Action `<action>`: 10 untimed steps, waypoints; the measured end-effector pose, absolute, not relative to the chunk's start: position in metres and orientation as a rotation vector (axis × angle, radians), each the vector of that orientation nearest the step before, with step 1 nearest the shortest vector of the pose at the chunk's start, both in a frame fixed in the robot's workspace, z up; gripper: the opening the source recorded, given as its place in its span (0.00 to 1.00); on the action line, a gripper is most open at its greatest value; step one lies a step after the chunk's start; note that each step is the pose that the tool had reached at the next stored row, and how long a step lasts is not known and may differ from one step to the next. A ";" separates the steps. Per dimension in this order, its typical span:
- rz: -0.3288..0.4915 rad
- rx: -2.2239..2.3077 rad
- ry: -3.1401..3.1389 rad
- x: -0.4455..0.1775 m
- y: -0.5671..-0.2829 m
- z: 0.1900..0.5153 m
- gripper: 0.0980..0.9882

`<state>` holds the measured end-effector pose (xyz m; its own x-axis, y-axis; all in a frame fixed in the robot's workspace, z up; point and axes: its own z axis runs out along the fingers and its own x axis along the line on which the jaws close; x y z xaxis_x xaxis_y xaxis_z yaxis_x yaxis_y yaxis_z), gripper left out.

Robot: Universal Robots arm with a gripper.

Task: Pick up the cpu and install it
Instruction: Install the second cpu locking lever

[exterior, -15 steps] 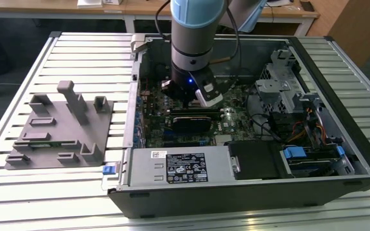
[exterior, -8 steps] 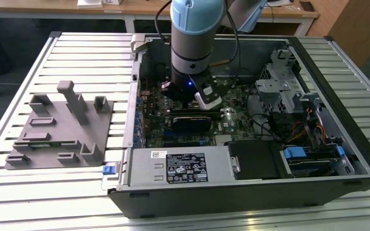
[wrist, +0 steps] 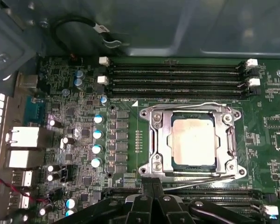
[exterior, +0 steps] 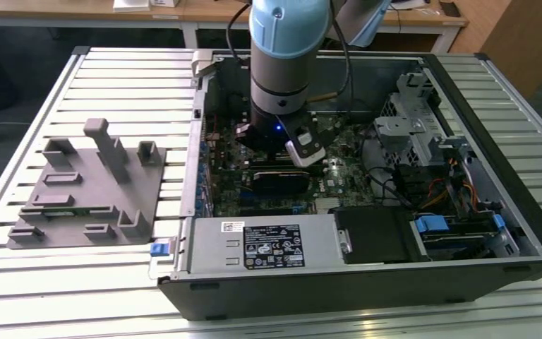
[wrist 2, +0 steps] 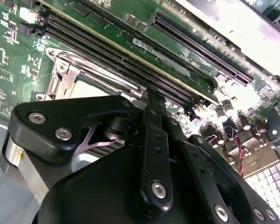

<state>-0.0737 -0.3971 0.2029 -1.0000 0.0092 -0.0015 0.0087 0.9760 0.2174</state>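
Your cpu (wrist: pixel 194 141) already lies flat in the socket (wrist: pixel 192 140), its pale metal top facing up and framed on all sides by the socket's steel bracket. It looks square to the frame, which is how it has to lie for the pins beneath to meet it evenly. The thin lever wire (wrist: pixel 210 176) runs along the socket edge nearest the fingers, and I judge the retention frame is not clamped over the chip yet.

Your gripper (wrist: pixel 152 186) hangs just beside that same edge of the socket, low over the motherboard (wrist: pixel 84 121). In both wrist views the two fingers (wrist 2: pixel 155 140) stand pressed together with no gap between them and nothing held, so they are closed and empty. That fits a chip that has been let go of: it lies apart from the tips, not touching them.

In the exterior view the arm (exterior: pixel 285 56) reaches straight down into the open case (exterior: pixel 365 282), above the socket's place on the board. The grey fixture (exterior: pixel 87 191) sits on the tabletop (exterior: pixel 121 78) well apart from the socket, outside the case wall.

The memory slots (wrist: pixel 177 77) run along the far side of the socket from the fingers.
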 end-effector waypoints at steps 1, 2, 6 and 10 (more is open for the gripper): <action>0.348 0.014 3.120 -0.074 -0.397 0.203 0.03; 0.354 0.014 3.119 -0.074 -0.398 0.203 0.03; 0.400 0.014 3.114 -0.075 -0.398 0.201 0.03; 0.445 0.014 3.108 -0.075 -0.399 0.199 0.03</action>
